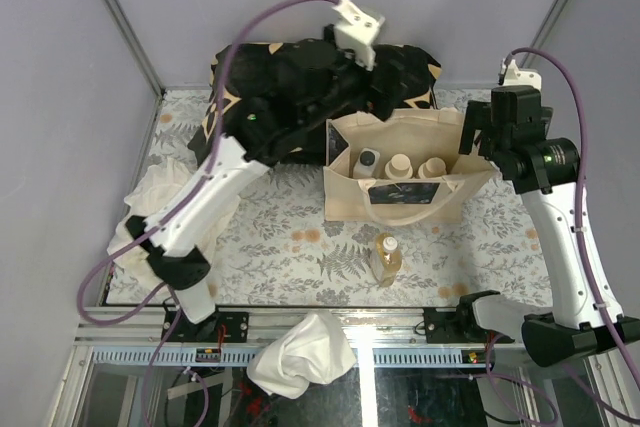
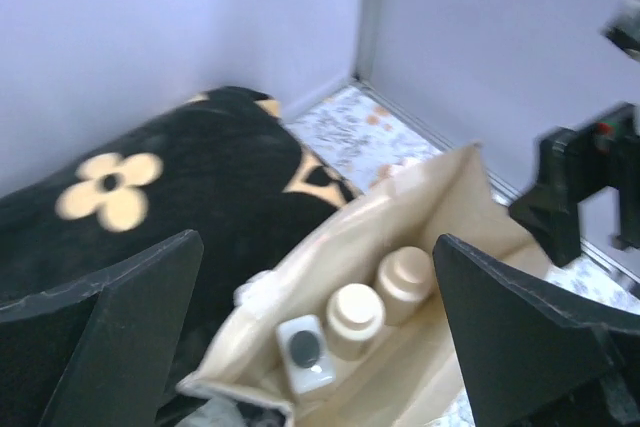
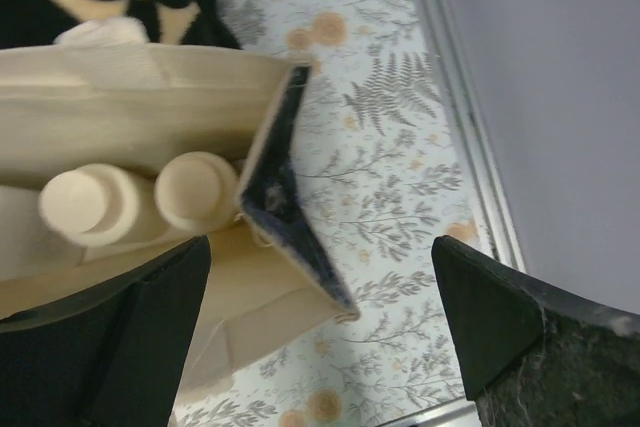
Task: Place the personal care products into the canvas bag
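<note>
Three of the four bottles were already inside the canvas bag [image 1: 345,202], which stood open in the middle of the tabletop [image 1: 280,237], just in front of the black cushion [image 1: 410,65]. From above they were seen in one row, all upright: the white squarish bottle [image 1: 368,160] with its dark cap at the left, one cream bottle [image 1: 399,165] beside it, and the other cream bottle [image 1: 432,167] toward the right end. The amber bottle [image 1: 386,257] with the white cap was not in the bag. It stood alone on the tabletop, near the front wall of the bag but apart from it. The left gripper [image 2: 315,247] hung above the back of the bag, on the cushion side. Its jaws were wide open with nothing in them, and its camera looked down on the three caps. The right gripper [image 3: 320,247] was at the right end of the bag. Its jaws were also wide apart. In the wrist view the folded end wall of the bag lay between them, but neither finger seemed to press the cloth, so I judge that it held nothing. The task looked about three quarters done. What was left was to pick up the amber bottle and put it in with the others, and neither gripper was near that bottle.
</note>
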Action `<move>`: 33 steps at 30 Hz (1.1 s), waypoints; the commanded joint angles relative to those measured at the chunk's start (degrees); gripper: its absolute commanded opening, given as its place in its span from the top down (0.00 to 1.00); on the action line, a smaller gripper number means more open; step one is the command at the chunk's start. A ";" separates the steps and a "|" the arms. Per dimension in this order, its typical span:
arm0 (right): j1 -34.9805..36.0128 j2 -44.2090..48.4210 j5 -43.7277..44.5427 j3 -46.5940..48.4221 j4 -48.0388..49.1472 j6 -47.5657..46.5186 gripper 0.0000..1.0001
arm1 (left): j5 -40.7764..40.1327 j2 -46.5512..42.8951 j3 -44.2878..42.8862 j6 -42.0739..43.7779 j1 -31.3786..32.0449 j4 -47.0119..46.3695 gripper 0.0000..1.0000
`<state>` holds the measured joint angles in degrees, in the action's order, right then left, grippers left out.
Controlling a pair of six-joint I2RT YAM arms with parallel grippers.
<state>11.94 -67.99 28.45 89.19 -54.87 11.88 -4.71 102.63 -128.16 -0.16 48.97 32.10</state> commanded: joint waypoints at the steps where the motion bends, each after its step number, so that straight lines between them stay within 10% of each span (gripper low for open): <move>1: -0.22 4.70 -14.16 0.91 1.80 -2.41 0.00 | -11.44 -5.25 7.13 1.25 -3.37 2.55 0.00; 22: 4.88 3.81 -42.43 7.68 -10.18 1.33 0.00 | -15.42 -19.23 26.58 -0.93 -9.57 3.58 0.00; 33: 29.62 -2.40 -27.00 5.48 -13.53 7.68 0.00 | -14.76 -19.93 29.10 -1.75 -9.64 3.59 0.00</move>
<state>36.84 -69.84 -4.97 94.48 -65.78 16.38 -19.42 84.03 -99.96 -0.86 39.70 37.30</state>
